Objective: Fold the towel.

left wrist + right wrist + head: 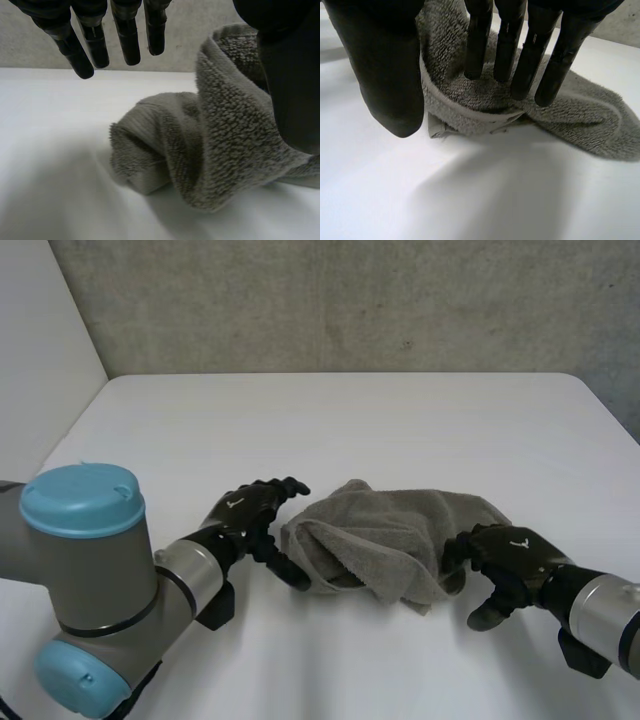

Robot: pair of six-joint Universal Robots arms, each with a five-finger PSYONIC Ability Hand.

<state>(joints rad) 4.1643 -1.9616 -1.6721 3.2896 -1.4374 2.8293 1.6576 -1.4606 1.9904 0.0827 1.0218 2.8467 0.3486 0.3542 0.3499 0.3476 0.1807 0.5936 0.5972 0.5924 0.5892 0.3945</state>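
A grey terry towel (390, 535) lies crumpled in a loose heap in the middle of the white table (400, 420). My left hand (250, 515) is above the table at the towel's left edge. In the left wrist view its fingers (127, 35) are straight and clear of the cloth, and the thumb (295, 90) stands beside a raised fold of the towel (220, 145). My right hand (500, 555) is at the towel's right end. Its straight fingers (530, 55) hover over the towel (580, 115) and its thumb (385, 75) is spread apart beside the hemmed edge. Neither hand grips the cloth.
The table runs wide behind and in front of the towel. A grey wall (350, 300) stands behind its far edge and a pale wall (40, 350) along its left side.
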